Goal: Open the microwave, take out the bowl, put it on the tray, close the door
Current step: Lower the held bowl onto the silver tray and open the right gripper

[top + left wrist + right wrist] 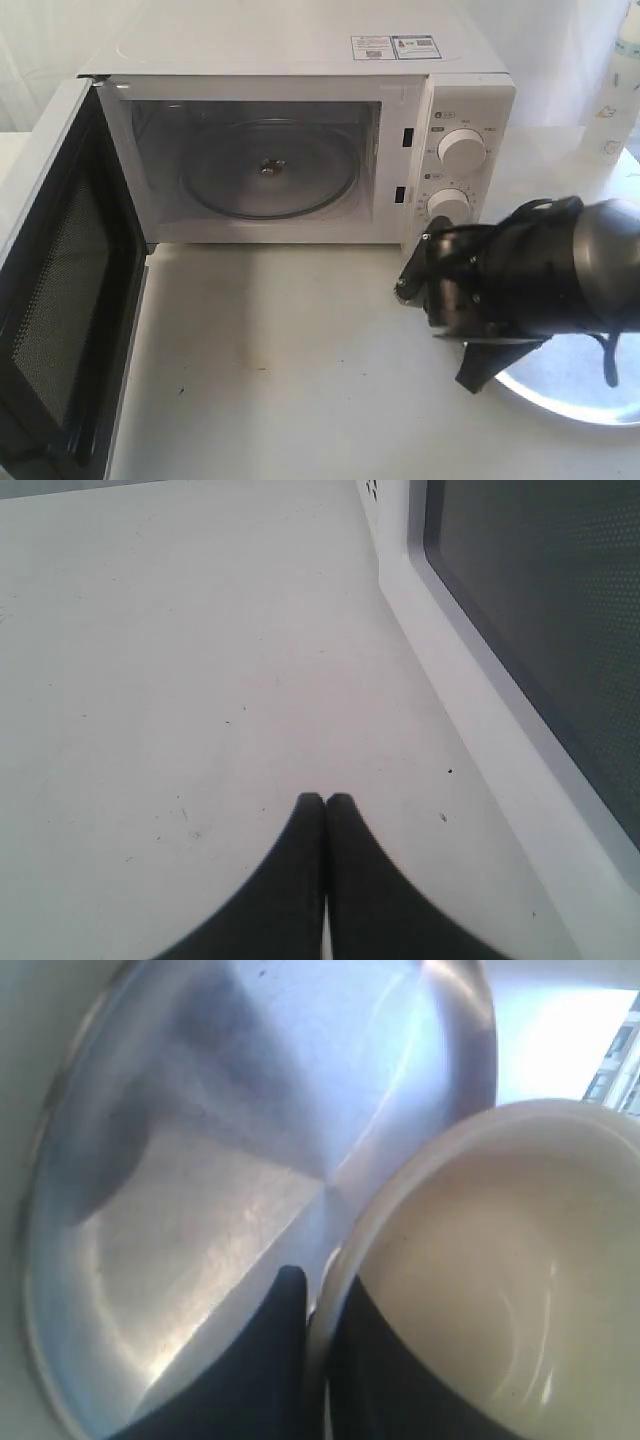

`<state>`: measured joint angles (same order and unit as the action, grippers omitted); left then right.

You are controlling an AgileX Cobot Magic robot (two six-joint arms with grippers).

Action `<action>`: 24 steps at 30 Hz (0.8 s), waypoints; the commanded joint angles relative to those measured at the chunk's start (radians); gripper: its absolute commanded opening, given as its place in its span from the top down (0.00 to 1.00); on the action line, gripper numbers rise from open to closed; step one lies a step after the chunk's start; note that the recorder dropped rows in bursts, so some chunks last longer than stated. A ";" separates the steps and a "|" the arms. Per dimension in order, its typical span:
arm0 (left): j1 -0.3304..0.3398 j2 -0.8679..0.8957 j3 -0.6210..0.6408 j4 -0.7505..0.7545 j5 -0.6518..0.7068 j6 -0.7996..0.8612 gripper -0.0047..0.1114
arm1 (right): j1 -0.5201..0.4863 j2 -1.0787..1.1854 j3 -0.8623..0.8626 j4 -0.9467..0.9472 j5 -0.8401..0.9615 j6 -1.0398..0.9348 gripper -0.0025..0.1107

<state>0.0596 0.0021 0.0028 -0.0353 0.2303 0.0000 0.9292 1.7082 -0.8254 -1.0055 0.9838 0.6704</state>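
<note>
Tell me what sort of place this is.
Likely a robot test bench staged as a kitchen counter: a white microwave stands on a white table before a plain white backdrop, and a black robot arm reaches over a metal tray.

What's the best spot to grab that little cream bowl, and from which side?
Probably by its rim, coming in from the open mouth. The bowl looks too wide to span, but its wall is thin, so one finger fits inside and one outside. That is how the right gripper pinches it over the tray.
</note>
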 commanded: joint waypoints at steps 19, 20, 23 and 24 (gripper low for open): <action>-0.003 -0.002 -0.003 -0.009 0.002 0.000 0.96 | -0.186 0.113 0.089 -0.541 -0.291 0.566 0.63; -0.003 -0.002 -0.003 -0.009 0.002 0.000 0.96 | -0.186 0.118 0.089 -0.541 -0.285 0.566 0.56; -0.003 -0.002 -0.003 -0.009 0.002 0.000 0.96 | -0.181 0.114 0.089 -0.517 -0.263 0.563 0.35; -0.003 -0.002 -0.003 -0.009 0.002 0.000 0.96 | -0.177 0.105 0.089 -0.515 -0.265 0.531 0.33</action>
<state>0.0596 0.0021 0.0028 -0.0353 0.2303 0.0000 0.7501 1.8265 -0.7452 -1.5262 0.6955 1.2287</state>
